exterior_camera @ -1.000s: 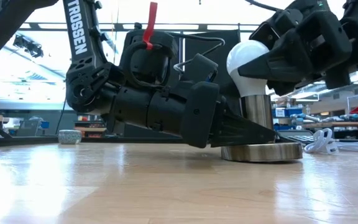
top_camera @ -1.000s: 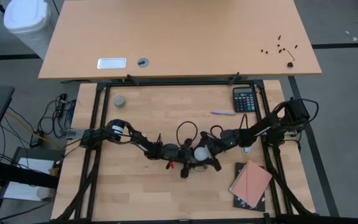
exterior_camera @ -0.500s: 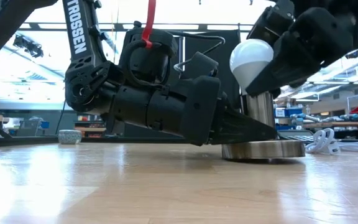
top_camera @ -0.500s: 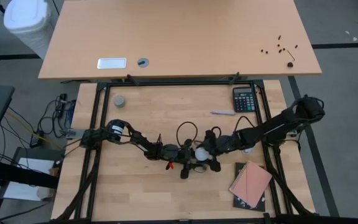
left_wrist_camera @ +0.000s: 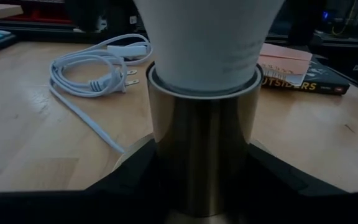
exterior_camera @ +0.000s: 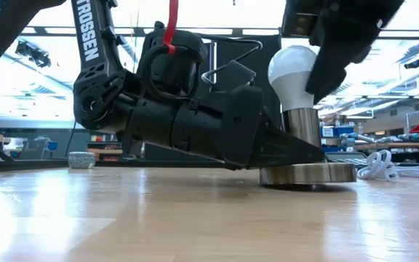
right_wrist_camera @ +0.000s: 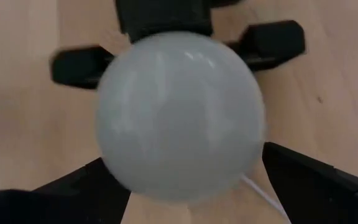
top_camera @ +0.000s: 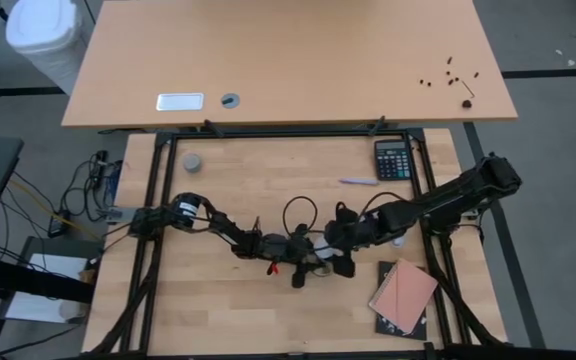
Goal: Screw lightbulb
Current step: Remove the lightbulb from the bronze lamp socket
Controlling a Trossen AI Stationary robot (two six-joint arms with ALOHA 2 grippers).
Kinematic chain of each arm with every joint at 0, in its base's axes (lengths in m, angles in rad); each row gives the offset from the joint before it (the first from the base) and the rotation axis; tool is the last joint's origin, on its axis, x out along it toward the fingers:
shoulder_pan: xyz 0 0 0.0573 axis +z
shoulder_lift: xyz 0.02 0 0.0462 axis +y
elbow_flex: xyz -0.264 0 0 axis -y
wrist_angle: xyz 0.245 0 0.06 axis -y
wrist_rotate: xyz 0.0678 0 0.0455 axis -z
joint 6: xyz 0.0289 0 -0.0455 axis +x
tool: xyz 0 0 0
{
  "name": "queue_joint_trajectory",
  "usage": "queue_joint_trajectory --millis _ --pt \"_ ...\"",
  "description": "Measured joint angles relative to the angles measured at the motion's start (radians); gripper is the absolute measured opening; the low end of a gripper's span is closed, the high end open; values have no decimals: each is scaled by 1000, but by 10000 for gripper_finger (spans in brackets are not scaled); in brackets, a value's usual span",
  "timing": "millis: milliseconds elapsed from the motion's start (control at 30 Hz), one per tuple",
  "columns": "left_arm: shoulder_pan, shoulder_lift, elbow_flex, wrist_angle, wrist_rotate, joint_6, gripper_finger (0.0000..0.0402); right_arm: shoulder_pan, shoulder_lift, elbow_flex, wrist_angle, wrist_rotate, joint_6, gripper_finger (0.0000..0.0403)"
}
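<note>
The white lightbulb point(exterior_camera: 291, 73) stands upright with its neck in the metal socket post point(left_wrist_camera: 201, 149) of a round silvery lamp base point(exterior_camera: 308, 175), which rests flat on the table. My left gripper point(left_wrist_camera: 201, 186) reaches in low and level from the table's left and is shut on that post. My right gripper point(right_wrist_camera: 185, 158) hangs over the bulb point(right_wrist_camera: 179, 112) and points steeply down. It is open, with one finger on each side of the globe. In the high view it point(top_camera: 330, 240) hides part of the bulb. My left gripper pinches the socket post's lower part point(left_wrist_camera: 166, 168) between its two fingers point(left_wrist_camera: 129, 180), just above the round base. The fingers come level from the table's left, one on each side of the upright post. The base stays flat on the table.
The lamp's white cord point(left_wrist_camera: 92, 68) lies coiled on the table beyond the base. A pink notebook on a dark book point(top_camera: 405, 295) lies at the near right, a calculator point(top_camera: 393, 158) at the far right, a pen point(top_camera: 358, 181) beside it, and a small grey cap point(top_camera: 192, 161) at the far left.
My right gripper has risen and tipped over. It held level beside the bulb from the table's right, and now it points steeply down from above the bulb. The bulb, the lamp base and my left gripper have stayed in place.
</note>
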State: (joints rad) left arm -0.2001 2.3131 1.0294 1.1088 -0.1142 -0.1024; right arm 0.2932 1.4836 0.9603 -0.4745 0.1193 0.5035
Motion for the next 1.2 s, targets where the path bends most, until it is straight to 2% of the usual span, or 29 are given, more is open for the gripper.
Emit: queue_joint_trajectory --millis 200,433,833,1200 --pt "0 -1 1 -7 -30 -11 188 13 29 62 -91 -10 99 350" --pt "1 -2 3 -37 -110 -37 188 10 82 167 -189 -13 202 350" --pt "2 -2 5 -45 -133 -34 188 -35 215 340 -394 -31 282 350" --pt "1 -1 5 -50 -145 -32 188 -89 220 354 -410 -68 316 349"
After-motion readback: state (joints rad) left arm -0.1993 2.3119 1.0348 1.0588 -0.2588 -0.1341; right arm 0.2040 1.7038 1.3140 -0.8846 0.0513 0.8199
